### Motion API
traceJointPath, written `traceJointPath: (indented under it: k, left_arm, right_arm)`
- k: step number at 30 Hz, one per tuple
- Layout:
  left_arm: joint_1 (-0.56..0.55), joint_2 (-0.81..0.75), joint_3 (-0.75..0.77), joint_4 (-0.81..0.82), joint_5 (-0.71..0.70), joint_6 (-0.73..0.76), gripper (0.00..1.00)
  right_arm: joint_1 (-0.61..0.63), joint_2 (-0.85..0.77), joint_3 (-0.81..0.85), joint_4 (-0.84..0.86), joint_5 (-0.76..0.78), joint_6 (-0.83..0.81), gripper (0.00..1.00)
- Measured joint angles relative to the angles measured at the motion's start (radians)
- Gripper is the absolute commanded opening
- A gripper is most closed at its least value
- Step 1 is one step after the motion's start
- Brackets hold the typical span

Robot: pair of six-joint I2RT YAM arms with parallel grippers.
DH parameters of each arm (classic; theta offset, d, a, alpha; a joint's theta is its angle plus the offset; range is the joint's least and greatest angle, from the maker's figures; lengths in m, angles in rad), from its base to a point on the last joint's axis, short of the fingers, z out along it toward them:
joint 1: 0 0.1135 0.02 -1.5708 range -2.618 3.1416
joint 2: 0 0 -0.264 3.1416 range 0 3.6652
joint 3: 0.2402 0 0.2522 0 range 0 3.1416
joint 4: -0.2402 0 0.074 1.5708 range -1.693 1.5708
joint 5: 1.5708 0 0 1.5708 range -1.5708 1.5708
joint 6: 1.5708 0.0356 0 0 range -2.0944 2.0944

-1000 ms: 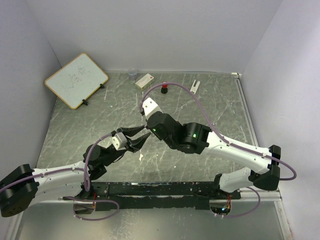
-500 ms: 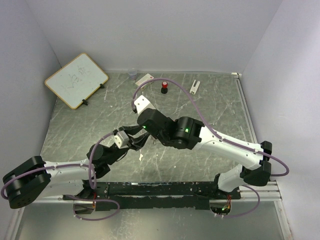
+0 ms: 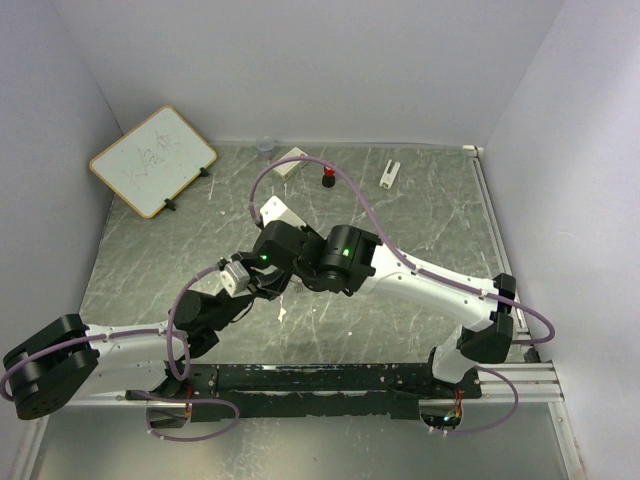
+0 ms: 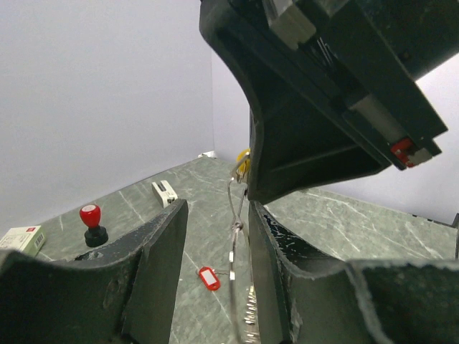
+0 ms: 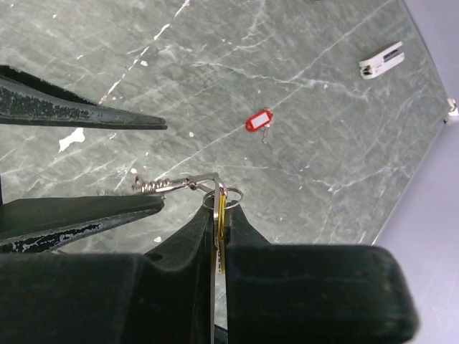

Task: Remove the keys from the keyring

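My right gripper (image 5: 219, 215) is shut on a yellowish key (image 5: 221, 208) and the thin silver keyring (image 5: 231, 195), held above the table. A silver clasp and wire (image 5: 161, 185) trail from the ring toward my left gripper. In the left wrist view the left gripper (image 4: 215, 265) is open, and the wire (image 4: 235, 236) hangs between its fingers (image 4: 154, 265) beside the right one. The yellowish key (image 4: 244, 161) shows under the right gripper. A red key (image 4: 209, 278) tag lies loose on the table, also in the right wrist view (image 5: 259, 120). Both grippers meet at mid-table (image 3: 270, 280).
A whiteboard (image 3: 152, 160) stands at the back left. A clear cup (image 3: 264, 147), a white box (image 3: 290, 162), a red-topped black knob (image 3: 327, 179) and a white clip (image 3: 389, 174) lie along the back edge. Walls close in on three sides.
The right arm has swung left with its gripper still beside the left gripper. The left gripper has shifted slightly left and stays open.
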Motion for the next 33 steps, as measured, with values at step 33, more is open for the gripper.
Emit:
traceJointPath:
  k: [33]
  left_arm:
    - [0.0, 0.19, 0.04, 0.129, 0.082, -0.036, 0.5]
  right_arm:
    - [0.024, 0.098, 0.149, -0.13, 0.026, 0.027, 0.0]
